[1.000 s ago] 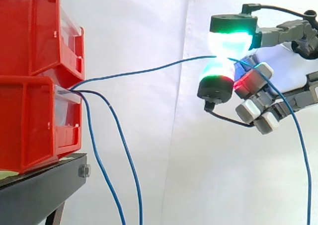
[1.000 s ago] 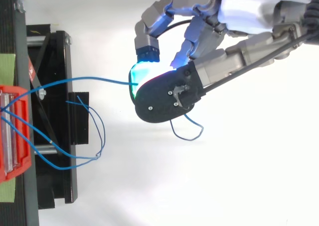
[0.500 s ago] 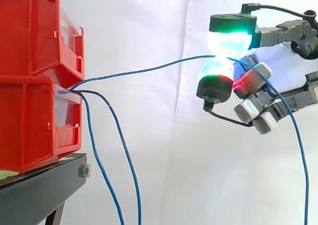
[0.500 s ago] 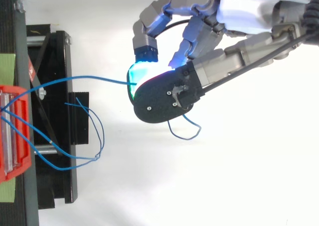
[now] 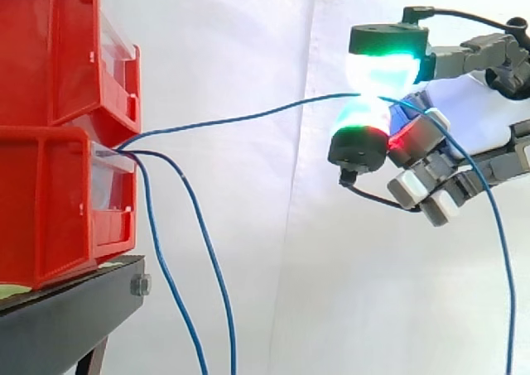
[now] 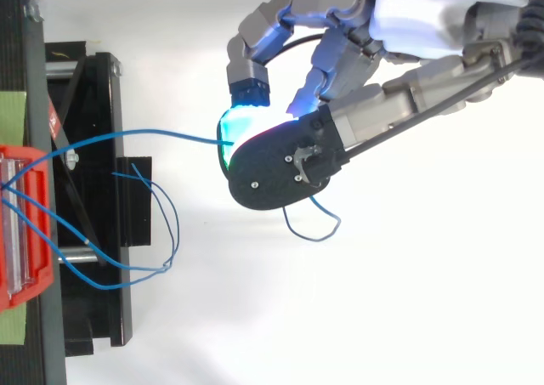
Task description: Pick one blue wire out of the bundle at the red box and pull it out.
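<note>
- Little has shifted in the side view since a second ago. Your hand point(image 5: 472, 102) sits in the same spot, its lower curled fingers have moved slightly, and the slack wire hanging by the right edge has swung a touch to the left.
- You have the hand clamped on one blue wire point(image 5: 240, 118). Two pads point(image 5: 383, 69) glowing green and cyan, one above the other, pinch it between them, well out from the boxes.
- From that pinch the blue wire sags leftward to the front of the lower red box point(image 5: 50, 201). On the other side it drops past the hand to the bottom edge of the view.
- Two other blue wires point(image 5: 211, 259) leave the same box front and hang down beside the end of the stand point(image 5: 66, 317).
- The lower red box rests on the stand's top, with its front near the stand's end. An upper red box point(image 5: 50, 52) is stacked on it, with the white curtain point(image 5: 248, 27) behind.
- From the top, the small wire loop beneath the hand point(image 6: 442, 11) has slid slightly left. Everything else matches.
- There the blue wire point(image 6: 153, 133) runs from the lower red box point(image 6: 17, 223), at the left edge, across the stand point(image 6: 102, 87) into the cyan-green glow under the black-backed fingertip.
- The two other blue wires point(image 6: 127, 268) curve out past the stand's right edge and loop back.
</note>
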`<control>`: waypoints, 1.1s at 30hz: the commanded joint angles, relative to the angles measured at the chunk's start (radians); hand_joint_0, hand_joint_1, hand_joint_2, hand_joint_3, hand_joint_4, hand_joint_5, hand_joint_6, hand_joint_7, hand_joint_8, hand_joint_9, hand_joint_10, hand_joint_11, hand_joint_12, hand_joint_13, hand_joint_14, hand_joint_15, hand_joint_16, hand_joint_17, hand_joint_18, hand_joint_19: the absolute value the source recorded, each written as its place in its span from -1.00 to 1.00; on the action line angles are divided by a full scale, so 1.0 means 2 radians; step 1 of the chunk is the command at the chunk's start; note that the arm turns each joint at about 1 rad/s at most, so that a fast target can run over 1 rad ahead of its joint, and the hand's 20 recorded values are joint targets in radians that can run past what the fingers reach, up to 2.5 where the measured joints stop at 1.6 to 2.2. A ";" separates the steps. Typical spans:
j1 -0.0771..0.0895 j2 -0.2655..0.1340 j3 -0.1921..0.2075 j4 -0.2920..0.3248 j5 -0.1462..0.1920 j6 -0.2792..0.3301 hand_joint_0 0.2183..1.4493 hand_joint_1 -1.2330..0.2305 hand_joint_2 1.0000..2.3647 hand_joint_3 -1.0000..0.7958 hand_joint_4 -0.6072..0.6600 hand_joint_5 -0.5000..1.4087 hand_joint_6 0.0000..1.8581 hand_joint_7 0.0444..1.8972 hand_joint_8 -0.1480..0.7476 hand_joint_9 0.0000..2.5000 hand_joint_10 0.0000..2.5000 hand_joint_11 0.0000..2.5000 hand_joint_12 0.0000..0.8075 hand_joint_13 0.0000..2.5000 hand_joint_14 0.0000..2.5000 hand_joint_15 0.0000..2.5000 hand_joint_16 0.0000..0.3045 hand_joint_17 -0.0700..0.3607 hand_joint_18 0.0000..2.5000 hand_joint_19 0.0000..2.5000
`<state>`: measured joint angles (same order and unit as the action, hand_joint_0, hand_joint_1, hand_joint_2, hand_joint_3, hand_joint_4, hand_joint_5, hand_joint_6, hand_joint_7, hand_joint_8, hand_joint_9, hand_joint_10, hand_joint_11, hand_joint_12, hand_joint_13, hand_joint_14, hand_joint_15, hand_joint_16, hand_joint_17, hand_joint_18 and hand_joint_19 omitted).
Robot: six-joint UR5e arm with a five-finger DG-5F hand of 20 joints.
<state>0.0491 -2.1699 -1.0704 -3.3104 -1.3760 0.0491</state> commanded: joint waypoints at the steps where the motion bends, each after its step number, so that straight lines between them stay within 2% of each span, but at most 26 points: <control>1: 0.000 0.000 0.000 0.000 0.000 0.000 -0.32 -0.38 -0.98 -0.07 0.29 -0.60 0.00 0.12 0.28 -0.13 -1.00 -0.10 0.07 -0.23 -0.99 -0.61 -0.67 -0.15 -0.24 -0.59; 33: 0.000 0.000 -0.002 0.000 0.000 0.000 -0.31 -0.36 -0.98 -0.08 0.29 -0.60 0.01 0.09 0.28 -0.15 -1.00 -0.12 0.06 -0.24 -0.99 -0.62 -0.67 -0.16 -0.27 -0.59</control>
<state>0.0491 -2.1696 -1.0738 -3.3103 -1.3760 0.0491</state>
